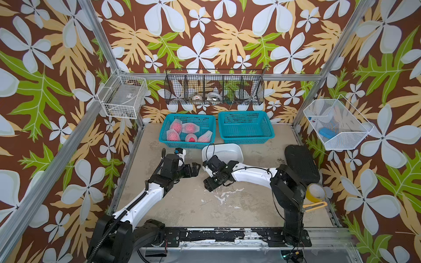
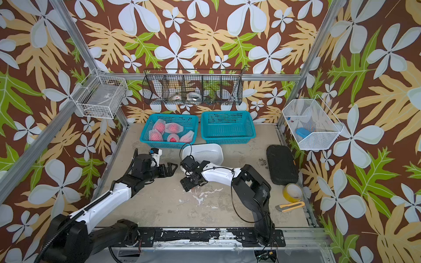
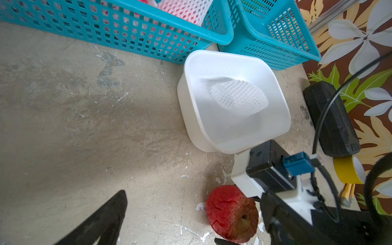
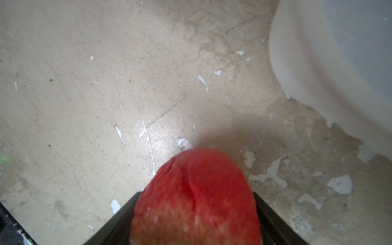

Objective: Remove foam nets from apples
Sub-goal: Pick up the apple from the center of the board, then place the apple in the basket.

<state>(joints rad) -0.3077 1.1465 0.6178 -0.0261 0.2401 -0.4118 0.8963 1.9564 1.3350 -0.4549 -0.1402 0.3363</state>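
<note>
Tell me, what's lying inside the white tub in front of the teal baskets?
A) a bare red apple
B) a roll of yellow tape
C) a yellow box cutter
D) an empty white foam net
D: the left wrist view shows an empty foam net lying in the white tub, while the bare apple is outside it.

Bare apple [image 4: 196,197], blurry and edge-cropped
</note>
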